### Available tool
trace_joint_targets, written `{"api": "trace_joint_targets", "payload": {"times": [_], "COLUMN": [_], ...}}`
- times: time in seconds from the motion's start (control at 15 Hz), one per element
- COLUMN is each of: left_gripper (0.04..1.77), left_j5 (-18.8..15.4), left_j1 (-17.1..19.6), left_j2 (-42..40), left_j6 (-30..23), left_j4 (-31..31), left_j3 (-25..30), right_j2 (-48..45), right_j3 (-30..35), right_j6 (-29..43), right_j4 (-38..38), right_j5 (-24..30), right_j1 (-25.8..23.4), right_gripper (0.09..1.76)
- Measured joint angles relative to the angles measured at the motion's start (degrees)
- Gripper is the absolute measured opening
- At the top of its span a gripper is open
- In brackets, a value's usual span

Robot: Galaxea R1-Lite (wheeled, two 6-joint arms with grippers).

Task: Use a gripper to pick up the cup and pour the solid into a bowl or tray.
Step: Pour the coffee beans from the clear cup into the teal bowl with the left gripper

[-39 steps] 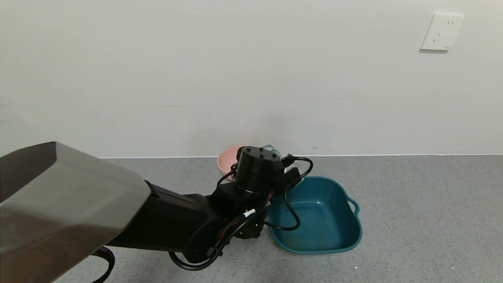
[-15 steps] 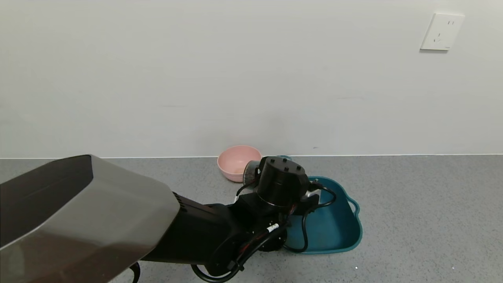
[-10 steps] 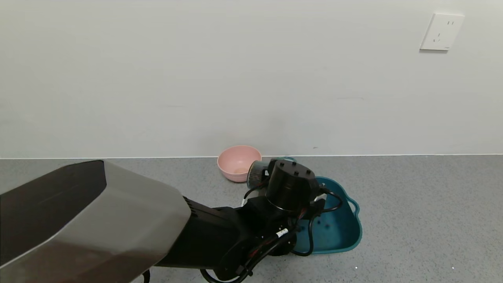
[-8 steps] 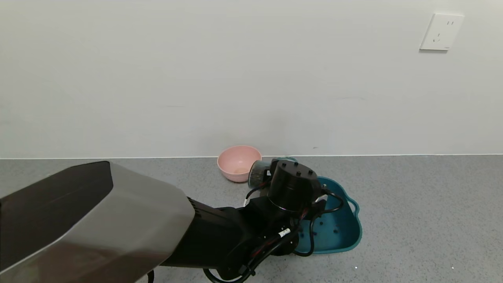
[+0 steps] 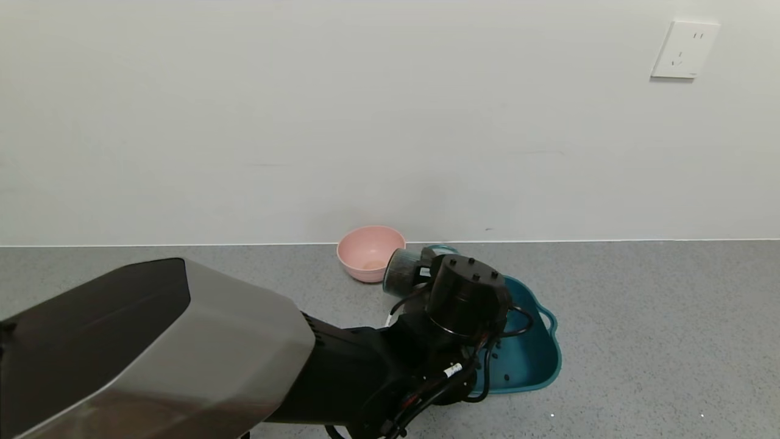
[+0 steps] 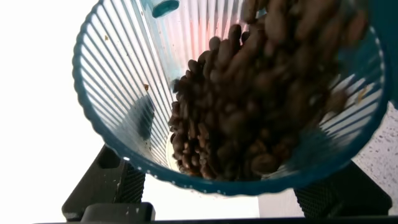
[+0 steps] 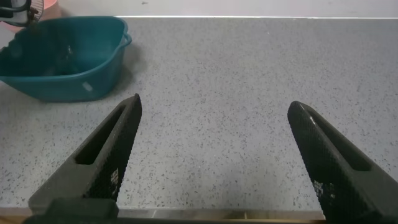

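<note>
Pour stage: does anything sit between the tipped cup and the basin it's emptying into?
Nothing visible does. The left gripper holds the cup tipped at the basin's far-left edge, pellets sliding to its mouth. The pink bowl sits beside, not between. The wrist hides the drop itself.

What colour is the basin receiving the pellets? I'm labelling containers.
Dark teal. The basin shows best in the head view, under the tipped cup held by the left gripper.
</note>
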Motion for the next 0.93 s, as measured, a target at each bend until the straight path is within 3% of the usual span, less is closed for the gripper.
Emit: {"api": "trace_joint_targets", "payload": {"times": [0.27,0.93], "left_gripper": [1.3,1.3], "left_j5": [2.7,2.9], "left_j1": [-0.9,-1.0], "left_j2": [0.1,0.1], "left_j6": [0.6,0.6], "left_j4": [0.0,-0.3], "left_j3": [0.2,0.5], "right_j2": [0.0,0.0], "right_j3": [0.0,0.0], "right_j6": [0.0,0.0], "right_j4": [0.0,0.0], "right_j5": [0.0,0.0], "right_j1": [0.0,0.0], "right_gripper": [1.71,1.71]}}
